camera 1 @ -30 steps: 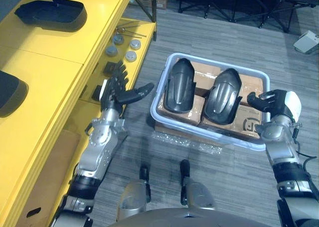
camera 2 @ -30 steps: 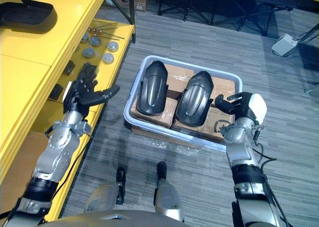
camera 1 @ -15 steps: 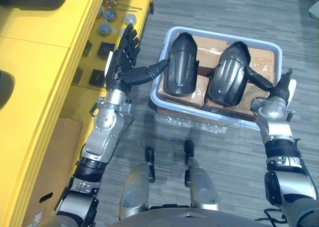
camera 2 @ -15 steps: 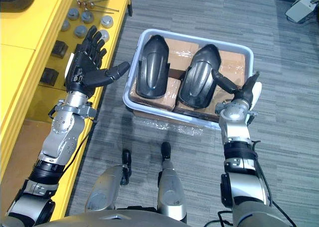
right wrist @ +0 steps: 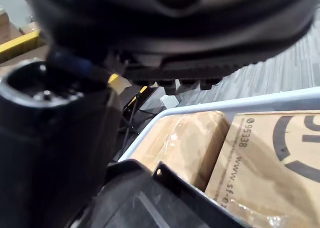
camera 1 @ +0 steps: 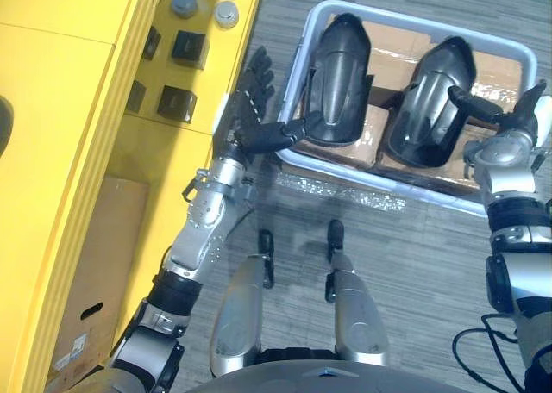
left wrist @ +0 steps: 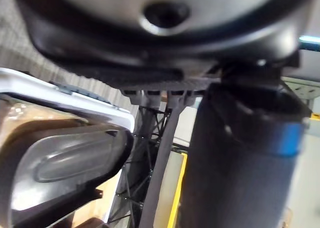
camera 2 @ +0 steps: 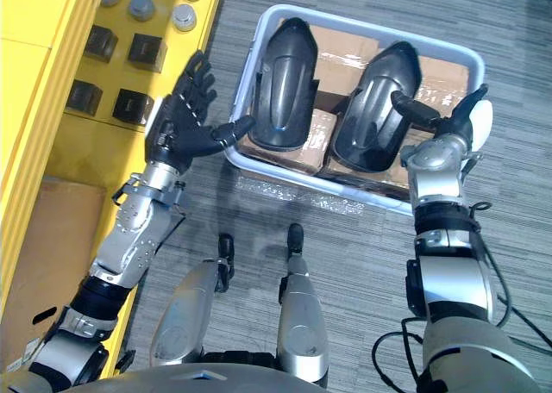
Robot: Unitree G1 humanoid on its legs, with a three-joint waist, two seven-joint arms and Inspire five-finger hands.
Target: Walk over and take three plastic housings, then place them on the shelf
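Two black plastic housings lie side by side on cardboard boxes (right wrist: 265,148) in a pale bin (camera 1: 388,184) on the floor: the left housing (camera 1: 338,74) and the right housing (camera 1: 435,96). My left hand (camera 1: 244,117) is open at the bin's left wall, its thumb reaching to the lower end of the left housing (left wrist: 65,158). At the bin's right side my right hand (camera 1: 516,117) is open, fingers upright, thumb pointing at the right housing (camera 2: 375,109). Neither hand holds anything.
A yellow shelf (camera 1: 60,109) runs along the left. Its lower level carries small dark blocks (camera 1: 177,104) and grey round parts (camera 1: 226,14), with a cardboard box (camera 1: 78,272) under it. Grey plank floor surrounds the bin.
The camera has tipped down and come closer to the bin. Both hands have moved in to the bin's sides. The right hand's curled fingers have straightened.
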